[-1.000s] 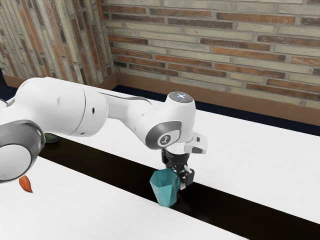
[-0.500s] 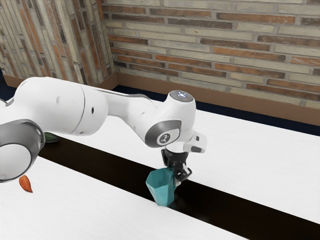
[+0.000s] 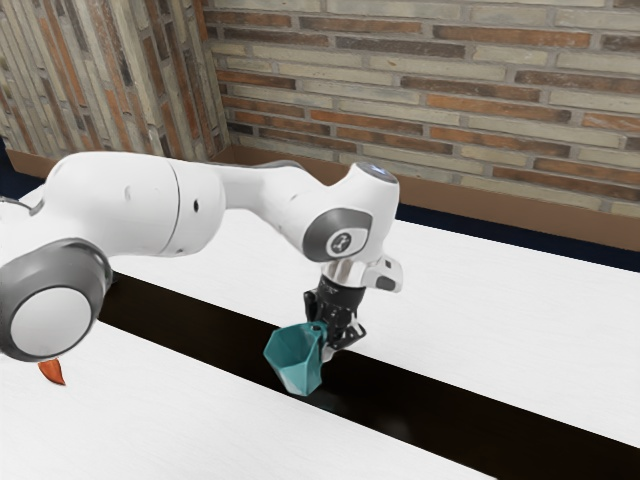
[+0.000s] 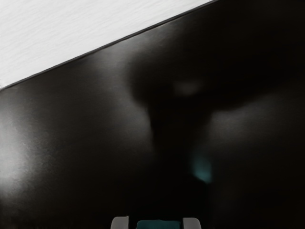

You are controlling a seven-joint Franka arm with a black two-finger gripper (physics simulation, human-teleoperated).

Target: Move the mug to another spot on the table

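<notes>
Teal mug (image 3: 296,360), tilted — its rim clamped between the black fingers (image 3: 338,330).

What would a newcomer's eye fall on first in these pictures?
The big white arm reaches in from the exterior view's left, its black gripper shut on the rim of a tilted teal mug. Beneath runs a black strip across the white table, with a brick wall behind.

Teal mug (image 3: 296,360), black gripper (image 3: 326,334)
White table (image 3: 500,300), black stripe (image 3: 200,325) beneath the mug; an orange scrap (image 3: 52,372), perhaps a leaf.
</notes>
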